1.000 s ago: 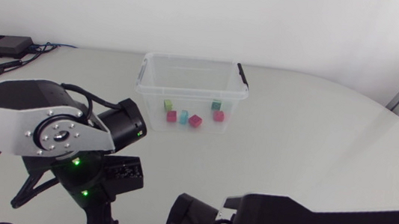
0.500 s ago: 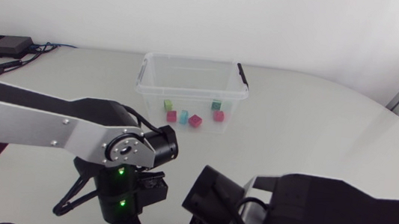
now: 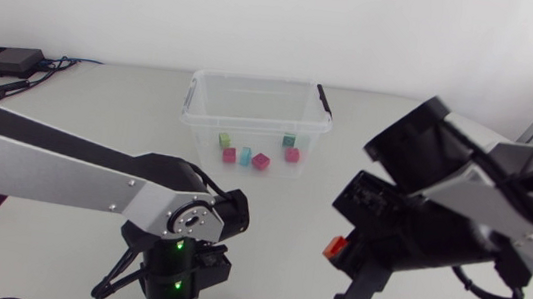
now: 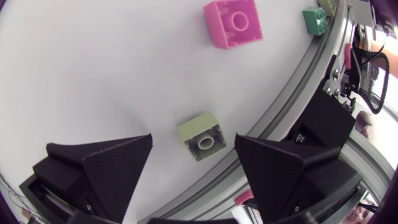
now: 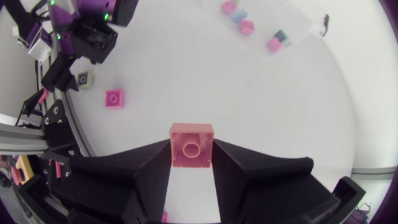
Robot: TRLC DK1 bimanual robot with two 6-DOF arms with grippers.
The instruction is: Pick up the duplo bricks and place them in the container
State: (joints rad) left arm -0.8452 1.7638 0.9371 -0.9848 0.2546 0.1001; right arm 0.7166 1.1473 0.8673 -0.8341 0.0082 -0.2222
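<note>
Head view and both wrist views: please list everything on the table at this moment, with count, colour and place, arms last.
container: one, clear with black handles, far middle of the table.
bricks in the container: six, greens, pinks and one light blue, on its floor.
pink brick: one, pink, on the table ahead of the left gripper.
pale green brick: one, on the table between the left gripper's fingers, apart from both.
dark green brick: one, near the table's edge, beside the pink brick.
orange-red brick: one, held above the table.
black box: one, with cables, far left corner.
left gripper: open, low over the near edge.
right gripper: shut on the orange-red brick.
</note>
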